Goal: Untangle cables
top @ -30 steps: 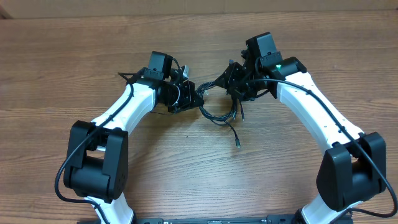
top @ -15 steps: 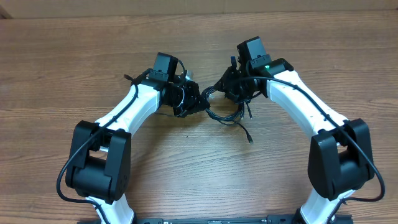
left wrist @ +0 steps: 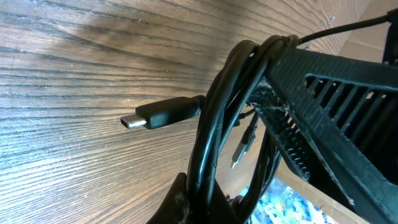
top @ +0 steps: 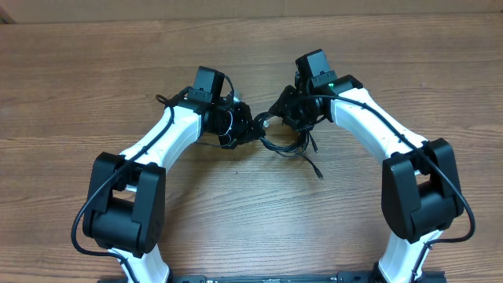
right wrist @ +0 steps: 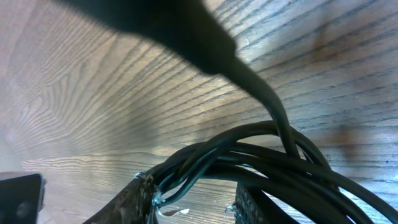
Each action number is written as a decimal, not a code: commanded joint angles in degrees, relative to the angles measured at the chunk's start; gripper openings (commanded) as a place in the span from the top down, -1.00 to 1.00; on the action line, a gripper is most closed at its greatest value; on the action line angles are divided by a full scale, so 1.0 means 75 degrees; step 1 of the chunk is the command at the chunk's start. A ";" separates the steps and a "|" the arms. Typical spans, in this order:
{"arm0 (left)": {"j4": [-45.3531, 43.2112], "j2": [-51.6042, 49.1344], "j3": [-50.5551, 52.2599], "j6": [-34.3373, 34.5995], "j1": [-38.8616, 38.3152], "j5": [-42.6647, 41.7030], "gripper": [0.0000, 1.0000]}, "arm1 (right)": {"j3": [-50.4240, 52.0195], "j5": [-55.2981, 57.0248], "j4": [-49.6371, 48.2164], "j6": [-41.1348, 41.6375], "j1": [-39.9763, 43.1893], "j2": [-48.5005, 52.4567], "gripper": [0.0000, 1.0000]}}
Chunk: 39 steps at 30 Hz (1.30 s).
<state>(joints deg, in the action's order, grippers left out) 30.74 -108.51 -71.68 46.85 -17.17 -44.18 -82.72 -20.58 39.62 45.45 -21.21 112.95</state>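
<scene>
The cables point(top: 284, 146) are a tangle of thin black cords held above the wooden table between my two grippers. One loose plug end point(top: 318, 174) trails out to the front right. My left gripper point(top: 242, 130) is shut on the bundle's left side. In the left wrist view the gripper point(left wrist: 208, 202) pinches the cords point(left wrist: 217, 118), and a silver-tipped plug point(left wrist: 163, 114) sticks out to the left. My right gripper point(top: 284, 116) is part open at the bundle's upper right. In the right wrist view several cords point(right wrist: 261, 158) run across its fingertips point(right wrist: 193, 194).
The wooden table point(top: 236, 212) stretches all round the tangle. A cardboard edge point(top: 141, 9) runs along the far side. Both arms' own thicker black wires run along their white links.
My right gripper has moved lower. The loose plug end has slid to the right. The left gripper moved slightly right.
</scene>
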 commanded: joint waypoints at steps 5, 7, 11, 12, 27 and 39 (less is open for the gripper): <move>0.0052 0.0035 -0.0152 -0.0020 -0.0032 0.0493 0.92 | 0.0058 0.0117 0.0000 0.0172 -0.0187 0.0539 0.23; 0.0067 -0.0128 -0.0143 -0.0020 -0.0029 0.0772 0.91 | 0.0102 0.0114 -0.0058 0.0286 -0.0195 0.0644 0.24; 0.0035 -0.0670 -0.0143 -0.0111 -0.0029 0.1005 0.91 | 0.0128 -0.0064 -0.0239 0.0344 -0.0283 0.0976 0.29; 0.0041 -0.0790 -0.0143 -0.0146 -0.0029 0.1011 0.91 | 0.0128 -0.0070 -0.0274 0.0347 -0.0306 0.0982 0.28; 0.0408 -0.2148 -0.0143 -0.0329 -0.0012 0.1346 0.91 | 0.0137 0.0149 -0.0507 0.0577 -0.0393 0.1437 0.36; 0.0443 -0.2148 -0.0143 -0.0682 -0.0015 0.1285 0.92 | 0.0137 0.0889 -0.1367 0.0941 -0.0609 0.1781 0.68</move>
<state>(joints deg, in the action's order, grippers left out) 33.28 -120.62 -73.95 43.29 -17.17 -39.75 -82.17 -18.44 29.54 51.31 -24.82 122.65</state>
